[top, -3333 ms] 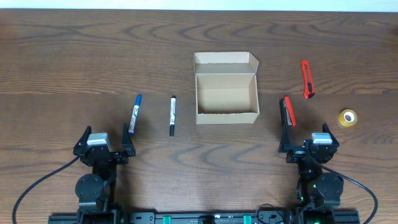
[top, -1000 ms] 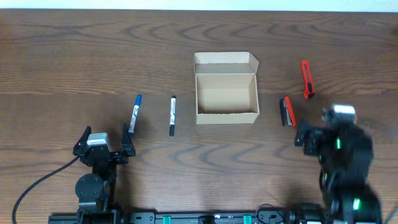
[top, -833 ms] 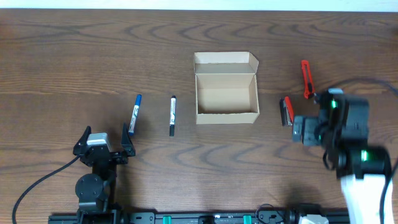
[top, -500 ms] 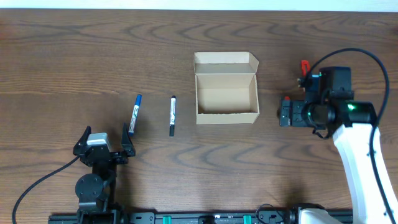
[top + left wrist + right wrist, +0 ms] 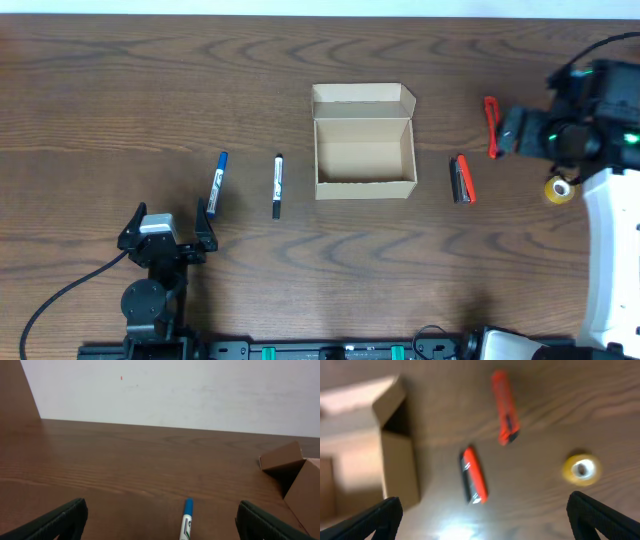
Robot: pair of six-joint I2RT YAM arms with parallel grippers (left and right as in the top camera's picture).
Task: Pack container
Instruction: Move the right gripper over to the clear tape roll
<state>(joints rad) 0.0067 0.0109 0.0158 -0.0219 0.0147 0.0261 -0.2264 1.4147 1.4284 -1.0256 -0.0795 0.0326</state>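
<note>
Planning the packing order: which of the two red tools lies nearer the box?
The red-and-black stapler just right of the box; the all-red cutter lies farther right and back.

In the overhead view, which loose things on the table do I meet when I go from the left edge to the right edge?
blue marker → black-capped marker → cardboard box → red and black stapler → red cutter → yellow tape roll
</note>
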